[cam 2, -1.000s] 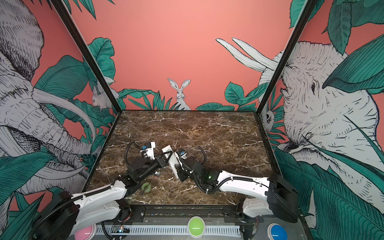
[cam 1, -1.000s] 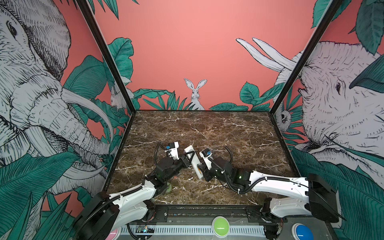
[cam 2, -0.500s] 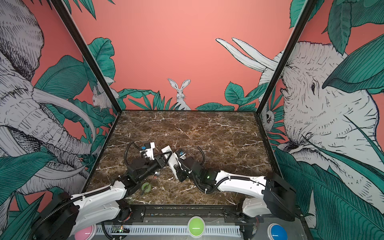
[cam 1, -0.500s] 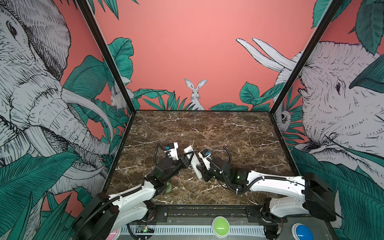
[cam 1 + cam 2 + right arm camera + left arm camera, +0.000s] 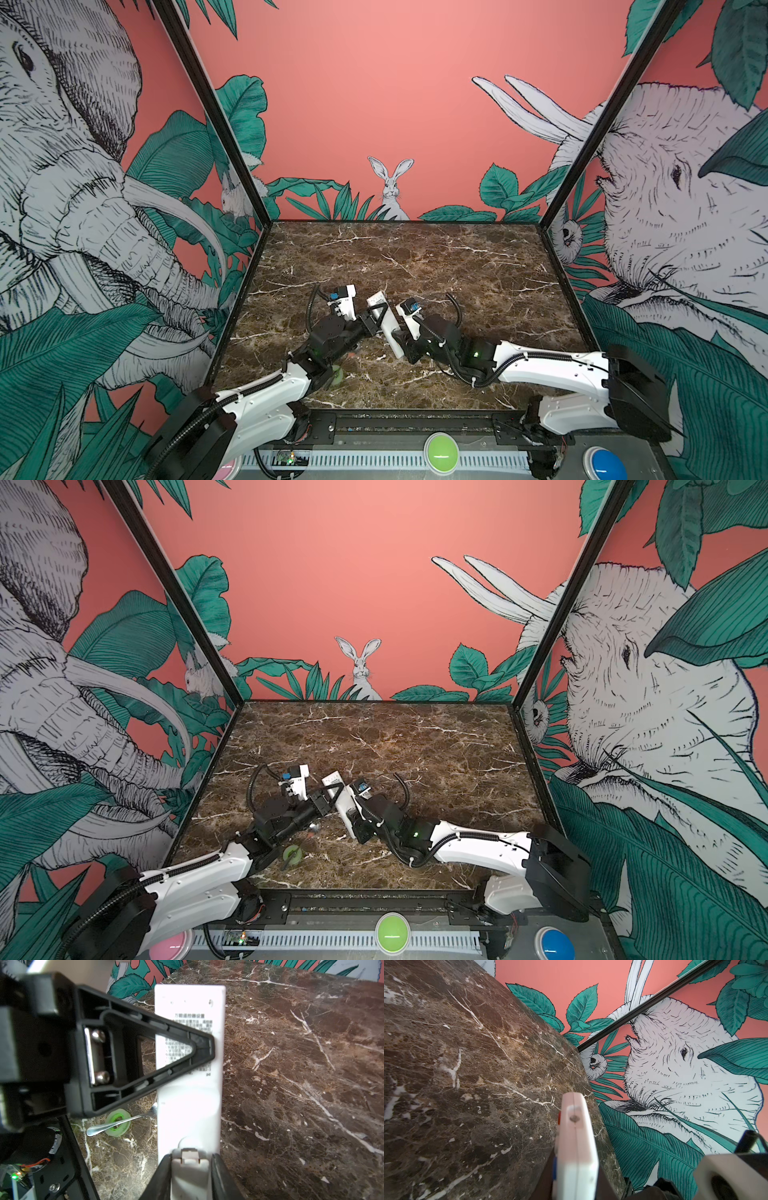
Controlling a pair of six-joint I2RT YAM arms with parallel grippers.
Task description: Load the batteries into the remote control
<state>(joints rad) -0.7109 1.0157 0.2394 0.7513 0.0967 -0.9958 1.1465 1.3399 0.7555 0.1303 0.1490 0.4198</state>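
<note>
The remote control (image 5: 384, 328) (image 5: 343, 808) is held off the marble between both arms, its plain white back with printed text (image 5: 189, 1095) facing the right wrist camera. My left gripper (image 5: 380, 318) (image 5: 576, 1184) is shut on the remote's front and back faces near its far end, and one of its black fingers (image 5: 145, 1049) crosses the back. My right gripper (image 5: 400, 340) (image 5: 191, 1176) is at the near end. Its fingers flank a white cover strip (image 5: 190, 1167) lying on the remote's back, with a slim gap on one side. The batteries are hidden.
A metal spoon (image 5: 116, 1124) lies across a green ring (image 5: 117, 1124) (image 5: 334, 374) (image 5: 292, 854) on the marble under the left arm. The table's black front rail (image 5: 415, 419) runs near both arm bases. Walls close off three sides.
Both arms keep almost the same pose with the remote between them. The right arm has edged slightly toward the remote.
</note>
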